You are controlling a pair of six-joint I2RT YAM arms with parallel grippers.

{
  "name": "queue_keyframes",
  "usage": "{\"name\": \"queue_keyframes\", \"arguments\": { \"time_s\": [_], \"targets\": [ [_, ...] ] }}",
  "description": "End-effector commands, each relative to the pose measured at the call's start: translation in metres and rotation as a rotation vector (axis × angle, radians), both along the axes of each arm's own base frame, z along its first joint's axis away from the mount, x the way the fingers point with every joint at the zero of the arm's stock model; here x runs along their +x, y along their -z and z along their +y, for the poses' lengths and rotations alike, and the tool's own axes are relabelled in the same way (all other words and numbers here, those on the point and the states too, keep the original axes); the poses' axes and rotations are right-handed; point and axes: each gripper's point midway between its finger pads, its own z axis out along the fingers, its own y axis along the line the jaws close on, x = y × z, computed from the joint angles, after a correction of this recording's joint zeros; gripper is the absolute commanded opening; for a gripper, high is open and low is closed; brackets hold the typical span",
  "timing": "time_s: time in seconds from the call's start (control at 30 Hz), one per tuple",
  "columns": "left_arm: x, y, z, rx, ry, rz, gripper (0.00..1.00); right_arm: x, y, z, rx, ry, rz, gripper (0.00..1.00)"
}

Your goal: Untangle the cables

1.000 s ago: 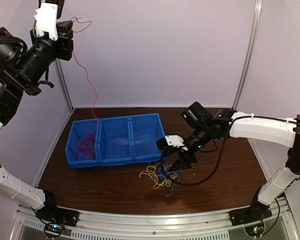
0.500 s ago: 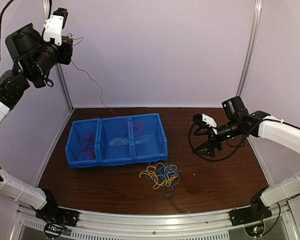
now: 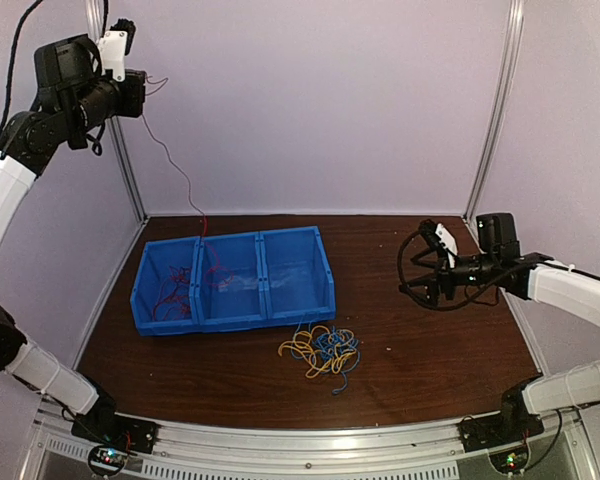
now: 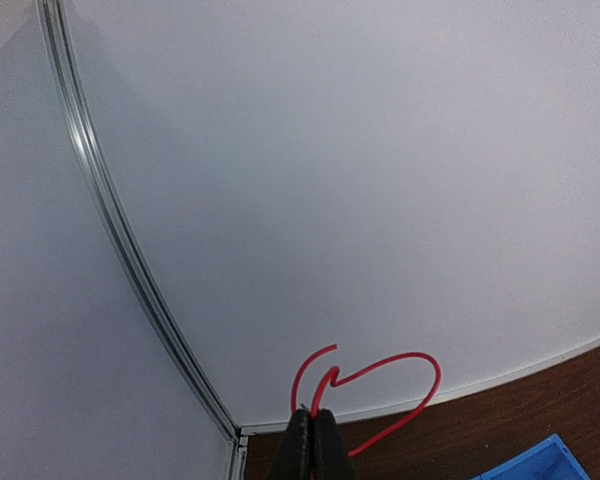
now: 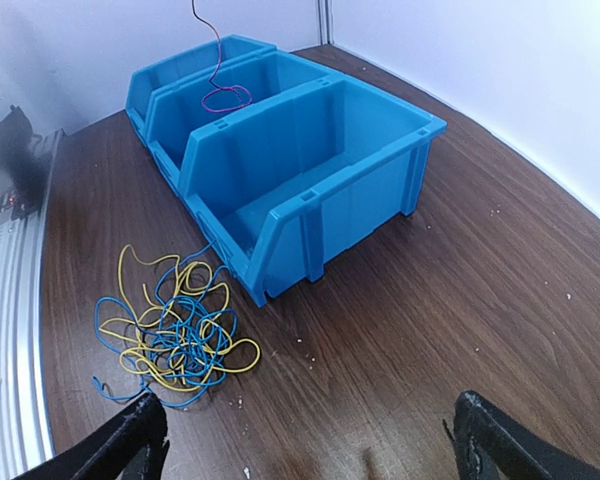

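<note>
Right gripper (image 5: pixel 310 448) has backed off the yellow-and-blue tangle (image 3: pixel 322 352) and now sits out at the right edge of the top view, fingers spread wide with nothing between them. Meanwhile the left arm has swung the dangling strand back toward the left half of the blue bin (image 3: pixel 230 322). Left gripper (image 4: pixel 313 420) is way up in the upper left corner, pressed together on the red cable (image 3: pixel 177 170). My guess is it's held that high so the strand hangs free and its tail drops into the bin without snagging the rest. That tangle sits on the table (image 3: pixel 430 360) just in front of the bin, lower centre. From the top view the red tail seems to land on a divider, but the right wrist view shows it curling into the middle compartment. Only the left wrist view shows the pinch itself, with a little red loop poking past the tips.
</note>
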Motion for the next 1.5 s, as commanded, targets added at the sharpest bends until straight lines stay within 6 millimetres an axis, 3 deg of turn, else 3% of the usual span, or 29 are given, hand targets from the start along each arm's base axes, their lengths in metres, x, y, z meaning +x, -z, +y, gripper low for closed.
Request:
{"name": "queue_keyframes", "arguments": {
  "time_s": [0.0, 0.17, 0.4, 0.53, 0.7, 1.03, 1.23, 1.47],
  "targets": [
    [-0.006, -0.036, 0.003, -0.093, 0.068, -0.069, 0.00, -0.001, -0.009, 0.005, 0.037, -0.040, -0.028, 1.00],
    [-0.013, -0.068, 0.012, -0.129, 0.047, -0.139, 0.00, -0.004, -0.007, 0.005, 0.026, -0.054, -0.036, 1.00],
    [-0.027, -0.083, 0.037, -0.120, -0.053, -0.192, 0.00, -0.006, -0.002, 0.005, 0.011, -0.064, -0.035, 1.00],
    [-0.031, -0.078, 0.047, -0.103, -0.103, -0.189, 0.00, -0.006, 0.001, 0.006, 0.010, -0.073, -0.027, 1.00],
    [-0.020, -0.038, 0.049, -0.060, -0.143, -0.111, 0.00, -0.007, 0.004, 0.006, 0.006, -0.084, -0.017, 1.00],
    [0.008, 0.084, 0.046, -0.096, -0.105, 0.115, 0.00, -0.009, 0.006, 0.006, 0.000, -0.092, -0.019, 1.00],
    [0.003, 0.140, 0.043, -0.119, -0.084, 0.222, 0.00, -0.010, 0.009, 0.006, -0.011, -0.100, -0.018, 1.00],
    [-0.012, 0.223, 0.043, -0.118, -0.085, 0.413, 0.00, -0.011, 0.012, 0.006, -0.020, -0.111, -0.012, 1.00]
  ]
}}
